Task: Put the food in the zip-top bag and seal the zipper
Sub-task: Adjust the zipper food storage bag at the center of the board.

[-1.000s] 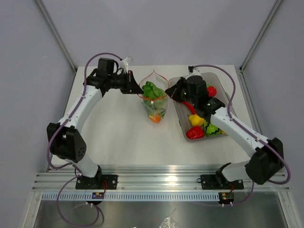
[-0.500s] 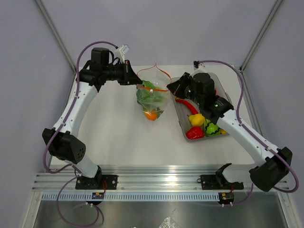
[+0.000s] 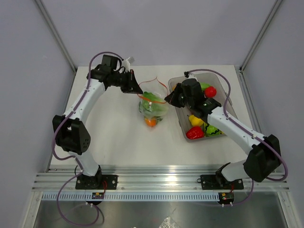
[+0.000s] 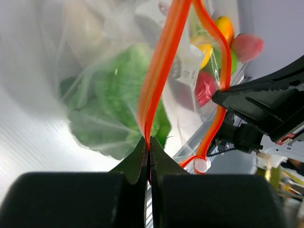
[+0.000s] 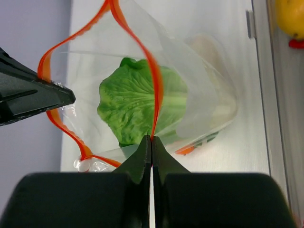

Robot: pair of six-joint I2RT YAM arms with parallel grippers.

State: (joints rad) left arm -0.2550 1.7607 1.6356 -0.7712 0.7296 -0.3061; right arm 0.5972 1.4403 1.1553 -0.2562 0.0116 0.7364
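Note:
The clear zip-top bag [image 3: 154, 108] hangs open between both grippers over the table. Its orange zipper [image 3: 160, 83] spreads in a loop. My left gripper [image 3: 138, 90] is shut on the zipper's left side [image 4: 159, 71], and my right gripper [image 3: 167, 98] is shut on the right side [image 5: 154, 80]. Inside the bag are a green lettuce leaf [image 5: 133, 99] and an orange piece [image 3: 150, 122]. In the left wrist view the left gripper [image 4: 148, 141] pinches the strip; in the right wrist view the right gripper [image 5: 151, 137] does the same.
A grey translucent tub [image 3: 180, 121] stands to the right of the bag under my right arm. It holds a red pepper [image 3: 194, 133], a yellow piece [image 3: 195, 119], a red tomato [image 3: 210, 91] and green food [image 3: 213, 129].
Both grippers kept their hold on the zipper. The bag was lifted and has come back down slightly nearer, and the left arm's elbow swung out and back.

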